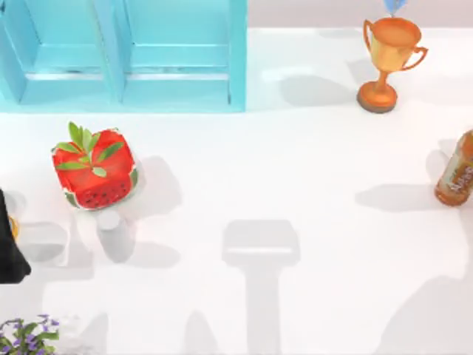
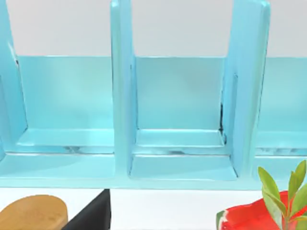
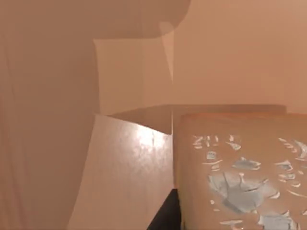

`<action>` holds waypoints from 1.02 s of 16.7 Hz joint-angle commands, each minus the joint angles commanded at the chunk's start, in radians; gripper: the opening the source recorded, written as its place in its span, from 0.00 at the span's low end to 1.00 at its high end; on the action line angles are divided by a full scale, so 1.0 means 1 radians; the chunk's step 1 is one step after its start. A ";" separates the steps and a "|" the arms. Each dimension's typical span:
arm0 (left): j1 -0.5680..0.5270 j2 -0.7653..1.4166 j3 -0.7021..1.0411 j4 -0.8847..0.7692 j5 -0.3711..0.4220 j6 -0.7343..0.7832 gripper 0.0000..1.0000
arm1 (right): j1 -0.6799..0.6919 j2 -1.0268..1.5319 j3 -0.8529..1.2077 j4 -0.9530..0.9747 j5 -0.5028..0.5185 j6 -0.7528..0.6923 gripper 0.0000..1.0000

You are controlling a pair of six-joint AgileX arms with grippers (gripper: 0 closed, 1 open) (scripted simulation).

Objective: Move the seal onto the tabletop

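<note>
Cabinet (image 1: 126, 55) cut by top view's upper and left edges. Bottle (image 1: 456, 171) cropped at right edge, dark left arm (image 1: 10, 248) at left edge, purple flowers (image 1: 28, 336) at bottom corner. Seal (image 3: 240, 172) pressed close in right wrist view, outline cut off, surroundings unreadable. Watermelon cube (image 2: 261, 213) half cropped in left wrist view.

Top view overhead; left wrist faces the cabinet (image 2: 182, 120), shared.

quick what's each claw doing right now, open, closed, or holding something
Left claw: at the table's left edge by the watermelon cube; open or closed cannot be told.
Right claw: cannot be told; its wrist camera is close up on a tan block.
</note>
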 joint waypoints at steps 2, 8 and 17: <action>0.000 0.000 0.000 0.000 0.000 0.000 1.00 | 0.049 -0.005 0.066 -0.064 0.011 0.078 0.00; 0.000 0.000 0.000 0.000 0.000 0.000 1.00 | 0.298 -0.092 0.266 -0.361 0.023 0.394 0.00; 0.000 0.000 0.000 0.000 0.000 0.000 1.00 | 0.486 -0.241 0.314 -0.557 -0.006 0.468 0.00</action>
